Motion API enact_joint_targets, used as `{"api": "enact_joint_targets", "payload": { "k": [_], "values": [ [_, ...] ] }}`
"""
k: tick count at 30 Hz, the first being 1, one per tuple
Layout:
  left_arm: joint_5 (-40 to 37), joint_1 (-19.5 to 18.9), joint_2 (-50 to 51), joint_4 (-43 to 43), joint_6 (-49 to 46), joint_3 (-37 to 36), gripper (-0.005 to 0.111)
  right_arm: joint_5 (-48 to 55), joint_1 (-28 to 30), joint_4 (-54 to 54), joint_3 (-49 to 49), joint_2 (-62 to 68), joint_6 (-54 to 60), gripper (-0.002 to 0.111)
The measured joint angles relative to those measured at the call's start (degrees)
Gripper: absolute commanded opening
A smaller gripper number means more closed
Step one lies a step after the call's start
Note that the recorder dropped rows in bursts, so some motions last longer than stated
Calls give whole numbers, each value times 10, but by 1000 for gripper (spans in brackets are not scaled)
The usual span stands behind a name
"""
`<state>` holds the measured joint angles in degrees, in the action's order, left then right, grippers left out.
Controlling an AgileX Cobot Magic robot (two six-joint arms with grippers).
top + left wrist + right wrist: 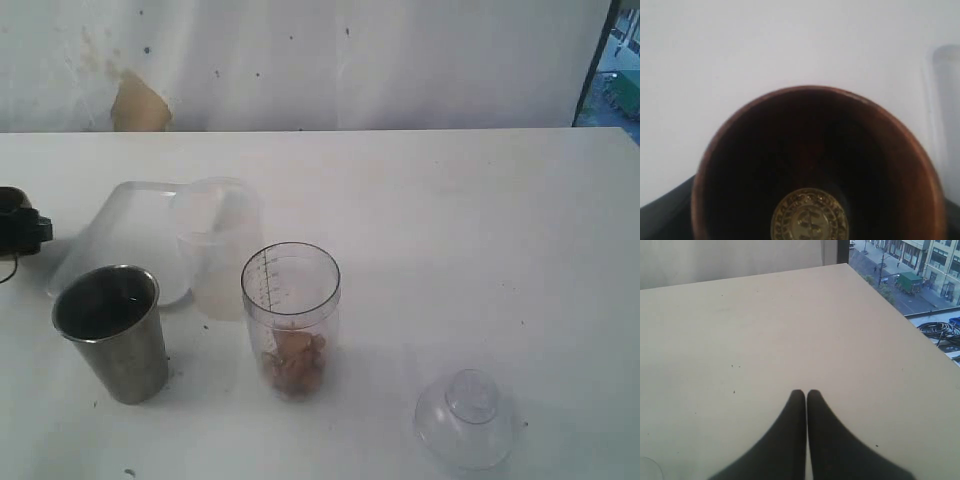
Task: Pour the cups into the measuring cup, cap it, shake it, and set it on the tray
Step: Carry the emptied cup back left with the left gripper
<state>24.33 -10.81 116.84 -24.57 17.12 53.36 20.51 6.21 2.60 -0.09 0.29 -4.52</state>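
Note:
The brown cup (815,165) fills the left wrist view, seen from above, with only a gold medallion on its dark bottom. My left gripper (20,232) sits at the far left edge of the table, shut on this cup; a dark finger (662,215) shows beside its wall. The steel tumbler (110,330) stands upright at the front left. To its right stands the measuring cup (290,300), uncapped, with brown pieces in its bottom. The cap (467,418) rests on the table at the front right. The tray (120,230) lies behind the tumbler. My right gripper (806,392) is shut and empty over bare table.
A frosted translucent tub (218,245) stands at the tray's right end, just behind the measuring cup. The white table (450,220) ends in an edge on the right, with a window and a street beyond it. A white wall runs along the back.

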Motion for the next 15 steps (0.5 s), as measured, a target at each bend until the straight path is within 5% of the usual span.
{"api": "enact_joint_targets", "payload": {
  "k": [15],
  "values": [
    [-11, 11, 6, -50, 22, 10, 0, 0, 0, 0, 0, 0, 0, 1]
  ]
}}
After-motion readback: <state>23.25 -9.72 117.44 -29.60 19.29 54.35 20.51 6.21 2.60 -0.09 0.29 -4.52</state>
